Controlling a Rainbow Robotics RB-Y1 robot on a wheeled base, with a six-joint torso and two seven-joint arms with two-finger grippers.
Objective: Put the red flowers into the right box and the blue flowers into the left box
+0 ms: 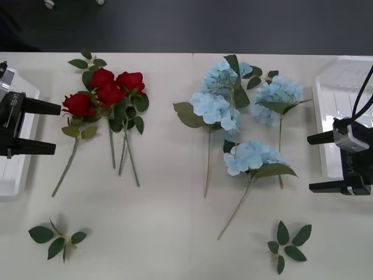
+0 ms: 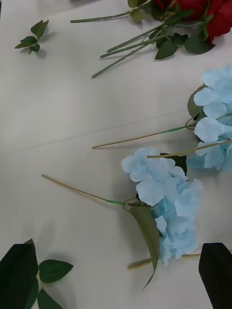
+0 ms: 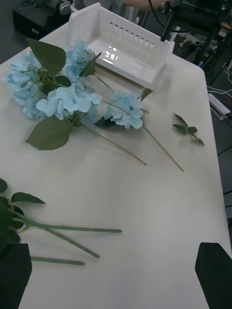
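Blue flowers [image 1: 242, 114] lie in a loose cluster on the right half of the worktop [image 1: 169, 233], blooms toward the far edge and stems trailing toward us; we count four pale heads, one lower and nearer than the rest. On the left half we see the red flowers [image 1: 108, 93], four roses bunched together with their stems fanned out toward the near edge. The right box [image 1: 344, 99] sits at the worktop's right edge and the left box [image 1: 14, 169] at its left edge, each partly behind an arm. Our left hand [image 1: 44, 128] hovers over the left box with its black fingers spread apart and holding nothing, pointing toward the roses. Our right hand [image 1: 320, 163] hangs beside the right box, fingers likewise apart and empty. Two loose leaf sprigs [image 1: 288, 245] rest near the front edge, one on each side.
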